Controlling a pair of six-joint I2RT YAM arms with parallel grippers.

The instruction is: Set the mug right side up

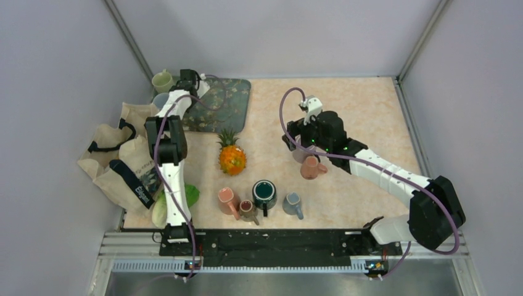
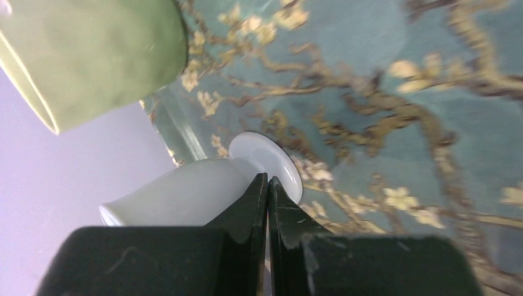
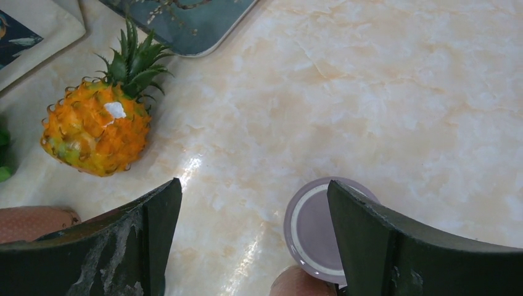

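Note:
A lilac mug [image 3: 317, 231] stands upside down on the table, its ringed base facing up. It is partly hidden under my right arm in the top view [image 1: 300, 154]. My right gripper [image 3: 253, 191] is open and hangs above the table, its right finger [image 3: 395, 246] over the mug's edge; the top view [image 1: 295, 143] shows it too. A pink mug [image 1: 313, 168] lies against the lilac one. My left gripper [image 2: 267, 180] is shut at the far left [image 1: 185, 79], over a pale mug [image 2: 185, 194] standing upright on the floral tray [image 2: 395, 111].
A green mug [image 1: 163, 80] stands at the back left on the tray [image 1: 222, 102]. A toy pineapple [image 1: 232, 155] sits mid-table. A pink [image 1: 227, 200], a brown [image 1: 248, 209], a dark green [image 1: 265, 194] and a blue-grey mug [image 1: 293, 203] line the front. A tote bag [image 1: 120, 154] lies left.

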